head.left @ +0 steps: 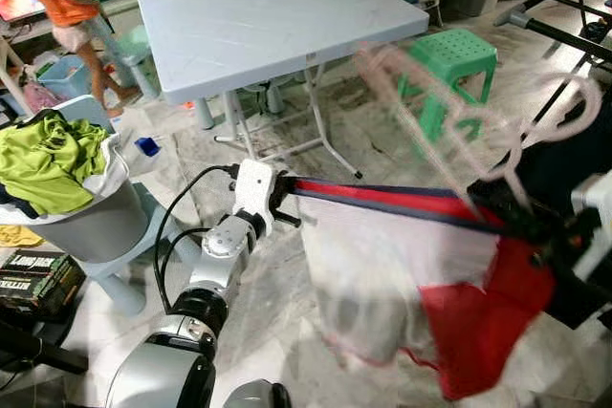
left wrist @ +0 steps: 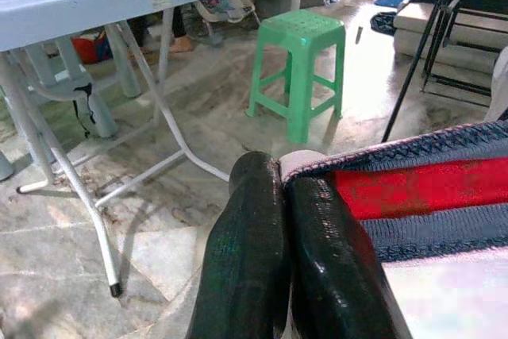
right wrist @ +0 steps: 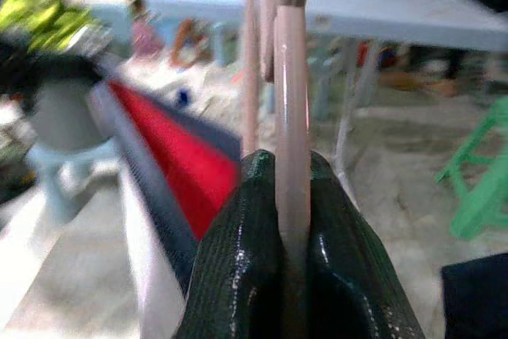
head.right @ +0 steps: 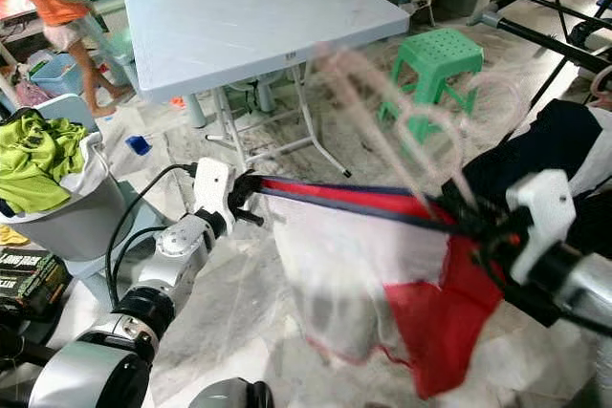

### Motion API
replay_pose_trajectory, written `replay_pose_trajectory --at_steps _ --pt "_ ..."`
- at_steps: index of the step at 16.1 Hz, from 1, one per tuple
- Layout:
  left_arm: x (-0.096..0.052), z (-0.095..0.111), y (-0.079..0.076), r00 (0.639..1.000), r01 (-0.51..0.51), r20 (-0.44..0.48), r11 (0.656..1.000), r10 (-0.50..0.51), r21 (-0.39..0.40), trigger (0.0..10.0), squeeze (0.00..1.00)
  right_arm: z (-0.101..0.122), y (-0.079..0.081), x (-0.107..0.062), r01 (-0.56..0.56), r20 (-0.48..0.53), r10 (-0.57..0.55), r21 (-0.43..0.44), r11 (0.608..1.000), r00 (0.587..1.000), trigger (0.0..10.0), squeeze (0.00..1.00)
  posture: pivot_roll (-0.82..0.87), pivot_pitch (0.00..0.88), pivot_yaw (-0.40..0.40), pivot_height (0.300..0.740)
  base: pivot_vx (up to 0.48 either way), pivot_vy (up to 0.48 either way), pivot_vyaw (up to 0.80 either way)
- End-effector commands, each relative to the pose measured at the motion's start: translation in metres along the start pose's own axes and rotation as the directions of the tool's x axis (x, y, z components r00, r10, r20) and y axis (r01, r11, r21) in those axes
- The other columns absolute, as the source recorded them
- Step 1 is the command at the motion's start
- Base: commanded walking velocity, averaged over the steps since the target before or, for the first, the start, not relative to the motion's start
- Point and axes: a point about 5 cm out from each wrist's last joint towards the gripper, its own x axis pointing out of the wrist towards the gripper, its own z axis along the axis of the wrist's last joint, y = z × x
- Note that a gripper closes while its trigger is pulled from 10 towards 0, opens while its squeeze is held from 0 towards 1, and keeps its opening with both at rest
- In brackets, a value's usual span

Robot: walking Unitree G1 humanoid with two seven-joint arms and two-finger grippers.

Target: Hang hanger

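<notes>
The left hand (head.left: 283,200) is clamped on the striped edge of a red, white and navy garment (head.left: 402,274), stretched taut in front of the folding table (head.left: 277,16). The right hand (right wrist: 294,220) grips a pale pink hanger (right wrist: 290,117), blurred, just above the garment's far end, near the green stool (head.left: 449,59).

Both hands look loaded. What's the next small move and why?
Probably swing the right hand toward the black rack on the robot's right. It is shut on the pink hanger, whose hook is blurred in the air, on no rail. The left hand is shut on the waistband of the red, white and navy shorts, stretched taut between them, so it should follow.
</notes>
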Motion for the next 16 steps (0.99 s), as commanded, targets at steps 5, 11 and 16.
replay_pose_trajectory --at_steps 5,11,16 --pt "-0.005 -0.001 0.008 0.998 -0.054 0.02 0.998 0.055 -0.044 0.0 0.0 0.007 0.0 0.021 0.155 0.082 -0.156 0.023 0.988 0.984 10.0 0.0 -0.19 0.0 0.095 0.74 0.0 0.0 0.0" --pt "-0.006 -0.008 0.001 1.0 -0.028 -0.012 0.998 0.027 -0.059 0.0 0.0 0.005 0.003 0.028 0.144 0.066 -0.144 0.001 0.99 0.987 10.0 0.0 -0.19 0.0 0.095 0.74 0.0 0.0 0.0" --pt "-0.015 -0.025 -0.029 0.962 0.264 -0.101 0.961 -0.255 0.084 10.0 1.0 -0.003 0.008 0.029 0.071 -0.021 -0.075 -0.143 0.987 0.997 10.0 0.0 -0.19 0.0 0.093 0.74 0.0 0.0 0.0"
